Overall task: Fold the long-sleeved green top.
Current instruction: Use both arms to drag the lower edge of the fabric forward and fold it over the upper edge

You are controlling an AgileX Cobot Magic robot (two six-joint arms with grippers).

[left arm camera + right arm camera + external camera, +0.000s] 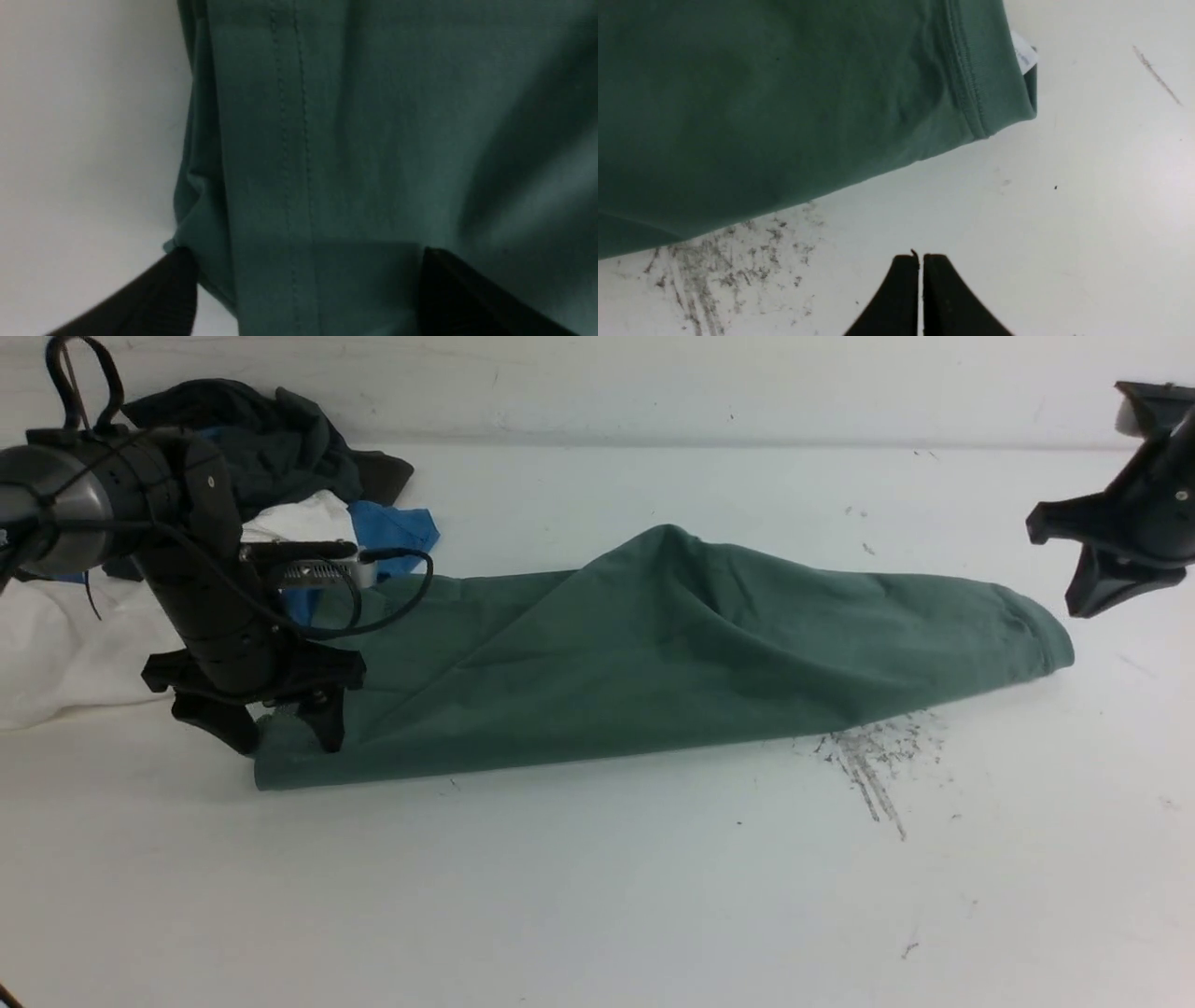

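Note:
The green long-sleeved top lies folded into a long band across the middle of the white table. My left gripper stands open just above its left end, one finger on each side of the hem. In the left wrist view the stitched hem of the top fills the gap between the spread fingers. My right gripper is shut and empty, raised off the table beyond the top's right end. In the right wrist view, the right gripper hovers over bare table near the ribbed edge of the top and a white label.
A pile of other clothes sits at the back left: a dark garment, a blue one and a white one. Dark scuff marks stain the table in front of the top's right end.

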